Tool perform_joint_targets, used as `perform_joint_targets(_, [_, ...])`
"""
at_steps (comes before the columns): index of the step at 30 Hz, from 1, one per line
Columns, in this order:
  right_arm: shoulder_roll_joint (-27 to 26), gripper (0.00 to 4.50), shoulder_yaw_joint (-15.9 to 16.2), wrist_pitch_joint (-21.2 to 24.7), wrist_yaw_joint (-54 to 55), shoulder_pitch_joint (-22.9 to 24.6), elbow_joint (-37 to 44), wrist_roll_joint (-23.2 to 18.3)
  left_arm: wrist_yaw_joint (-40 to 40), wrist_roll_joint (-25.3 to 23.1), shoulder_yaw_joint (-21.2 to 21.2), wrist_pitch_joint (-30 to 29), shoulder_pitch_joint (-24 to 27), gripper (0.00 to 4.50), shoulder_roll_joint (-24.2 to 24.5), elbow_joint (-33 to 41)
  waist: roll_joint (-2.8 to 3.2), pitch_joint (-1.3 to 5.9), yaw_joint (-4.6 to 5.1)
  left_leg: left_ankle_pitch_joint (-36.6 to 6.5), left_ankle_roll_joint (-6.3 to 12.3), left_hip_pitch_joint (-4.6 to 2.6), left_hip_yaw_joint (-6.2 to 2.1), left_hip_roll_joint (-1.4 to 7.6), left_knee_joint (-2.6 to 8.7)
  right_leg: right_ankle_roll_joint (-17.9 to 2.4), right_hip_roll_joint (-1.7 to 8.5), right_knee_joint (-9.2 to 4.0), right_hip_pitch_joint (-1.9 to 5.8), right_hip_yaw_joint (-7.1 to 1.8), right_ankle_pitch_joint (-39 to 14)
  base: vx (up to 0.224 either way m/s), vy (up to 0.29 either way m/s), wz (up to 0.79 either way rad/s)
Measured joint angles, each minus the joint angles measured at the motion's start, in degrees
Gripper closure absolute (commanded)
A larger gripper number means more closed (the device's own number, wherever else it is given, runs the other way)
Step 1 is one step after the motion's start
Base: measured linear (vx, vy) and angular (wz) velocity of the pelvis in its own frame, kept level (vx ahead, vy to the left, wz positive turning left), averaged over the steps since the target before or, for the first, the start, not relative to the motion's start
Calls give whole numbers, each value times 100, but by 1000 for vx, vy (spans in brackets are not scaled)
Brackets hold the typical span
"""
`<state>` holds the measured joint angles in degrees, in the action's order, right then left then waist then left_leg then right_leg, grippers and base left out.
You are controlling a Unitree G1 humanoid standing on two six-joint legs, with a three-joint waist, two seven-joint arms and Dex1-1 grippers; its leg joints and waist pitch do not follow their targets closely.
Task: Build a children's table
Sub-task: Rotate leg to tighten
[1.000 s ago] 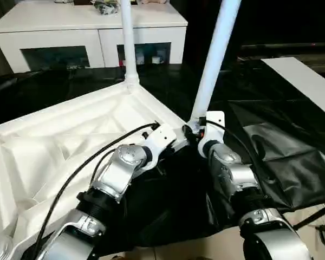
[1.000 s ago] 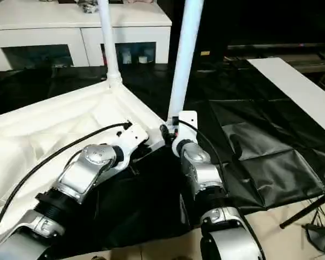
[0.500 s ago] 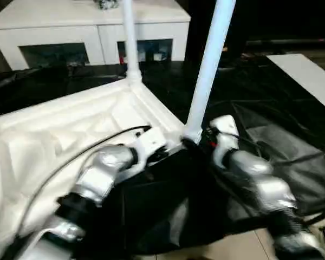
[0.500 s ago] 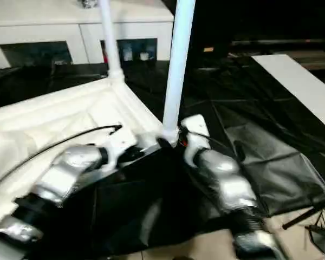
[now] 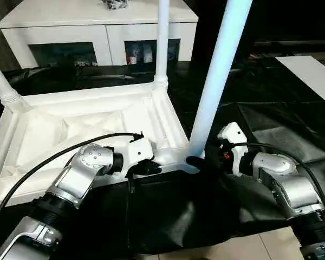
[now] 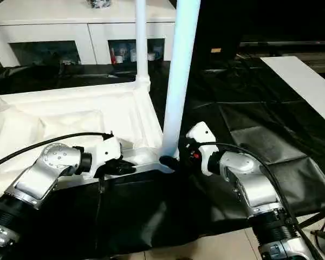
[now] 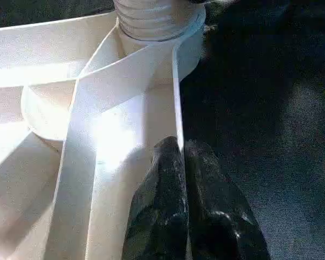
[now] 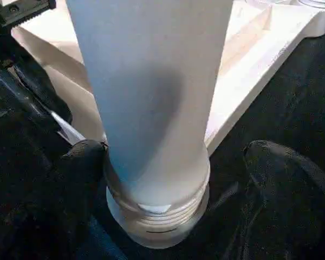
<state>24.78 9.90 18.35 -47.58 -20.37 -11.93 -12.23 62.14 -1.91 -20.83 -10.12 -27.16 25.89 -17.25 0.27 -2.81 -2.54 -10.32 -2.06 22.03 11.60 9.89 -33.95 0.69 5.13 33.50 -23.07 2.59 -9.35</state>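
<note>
The children's table lies upside down on a black cloth, its white ribbed top facing up. Three white legs stand screwed into it: one at the near right corner, one at the far right corner, one at the left. My left gripper is shut on the top's thin front rim, close to the near right corner. My right gripper stands open around the base of the near right leg, one finger close beside it, the other well apart.
A white cabinet with glass-fronted compartments stands at the back. A white board lies at the far right. The black cloth covers the work table around the children's table, and pale floor shows at its near edge.
My right gripper has opened and let go of the near right leg's base, and its arm has swung out to the right. The camera has shifted, so the left leg is in view.
</note>
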Motion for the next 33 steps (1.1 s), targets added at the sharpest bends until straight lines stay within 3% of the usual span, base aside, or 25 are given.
perform_joint_targets(6, [127,4,207,-41,-318,-7,-72,142,139,90,-1,0,18,450,55,46,0,0,-10,0,1,4,0,1,0,4,0,0,-4,3,-3,0,0,0])
perform_joint_targets(11, [-40,43,211,-115,-339,-144,-350,146,151,93,-6,0,23,450,61,50,0,0,-15,1,2,3,2,1,-2,3,0,4,-4,1,-2,0,0,0])
perform_joint_targets(12, [-78,77,210,-127,-339,-211,-406,144,155,94,-15,0,23,450,60,50,0,0,-18,1,1,2,2,1,-3,3,0,7,-3,1,-2,0,0,0])
perform_joint_targets(27, [-161,172,220,-257,-526,-226,-490,161,206,96,-38,-19,23,450,68,50,0,0,-45,1,1,-5,2,2,-19,3,2,41,-5,-2,-3,0,0,0])
perform_joint_targets(30, [-366,178,217,-292,-251,-293,-664,189,161,71,-22,-144,25,450,78,38,-8,5,-12,1,0,-15,1,3,-22,3,1,55,-3,-4,-3,0,0,0])
perform_joint_targets(33, [-774,180,130,-239,447,-441,-985,271,-103,-9,74,-363,-6,450,-49,-35,-16,9,107,1,-1,-31,0,3,-26,-1,1,60,0,-6,0,0,0,0])
